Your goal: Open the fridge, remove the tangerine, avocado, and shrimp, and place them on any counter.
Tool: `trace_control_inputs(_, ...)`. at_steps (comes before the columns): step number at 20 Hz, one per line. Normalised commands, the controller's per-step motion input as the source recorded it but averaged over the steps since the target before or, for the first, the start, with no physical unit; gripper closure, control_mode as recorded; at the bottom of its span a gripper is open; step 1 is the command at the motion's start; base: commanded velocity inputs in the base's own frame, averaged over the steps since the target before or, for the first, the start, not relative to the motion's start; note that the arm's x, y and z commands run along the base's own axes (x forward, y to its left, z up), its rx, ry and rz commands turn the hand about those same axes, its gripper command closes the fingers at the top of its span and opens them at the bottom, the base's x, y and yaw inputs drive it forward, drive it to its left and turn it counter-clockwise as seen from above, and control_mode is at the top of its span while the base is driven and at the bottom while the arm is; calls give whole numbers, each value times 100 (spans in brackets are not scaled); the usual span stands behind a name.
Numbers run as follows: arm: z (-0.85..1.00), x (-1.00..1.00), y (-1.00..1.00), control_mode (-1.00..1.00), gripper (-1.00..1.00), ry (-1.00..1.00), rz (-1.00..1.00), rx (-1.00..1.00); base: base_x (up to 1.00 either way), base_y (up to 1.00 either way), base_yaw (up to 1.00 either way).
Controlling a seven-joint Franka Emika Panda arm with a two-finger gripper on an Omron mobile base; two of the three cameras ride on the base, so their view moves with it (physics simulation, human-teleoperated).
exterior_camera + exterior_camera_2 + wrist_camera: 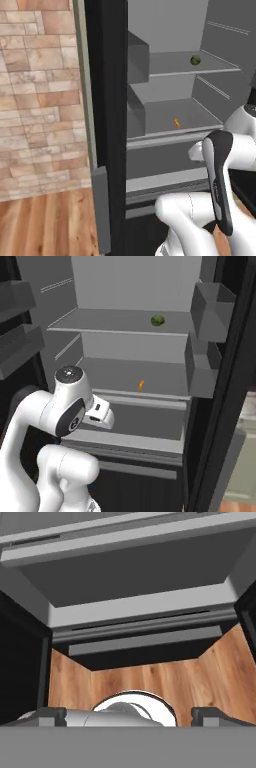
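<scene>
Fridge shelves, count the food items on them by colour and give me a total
Dark green: 1, the small round dark green avocado on the upper shelf
Orange: 1, the thin curved orange shrimp on the lower shelf
Total: 2

You saw the fridge (125,286) standing open, the avocado (158,320) on its upper shelf, the shrimp (141,385) on the lower.

Avocado (158,320) on upper shelf (115,321), probably shrimp (141,385) below.
</scene>
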Motion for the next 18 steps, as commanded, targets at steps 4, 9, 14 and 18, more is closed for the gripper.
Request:
trace_control_inputs(4,0,0,0,100,-100,0,0,0,100,-1,3)
trace_control_inputs(9,0,0,0,100,-100,0,0,0,88,-15,18)
trace_control_inputs(14,-3,53,-37,-100,-100,-1,6,-2,0,0,0)
trace_control_inputs(18,-22,89,-54,-100,-100,-1,0,-1,0,0,0)
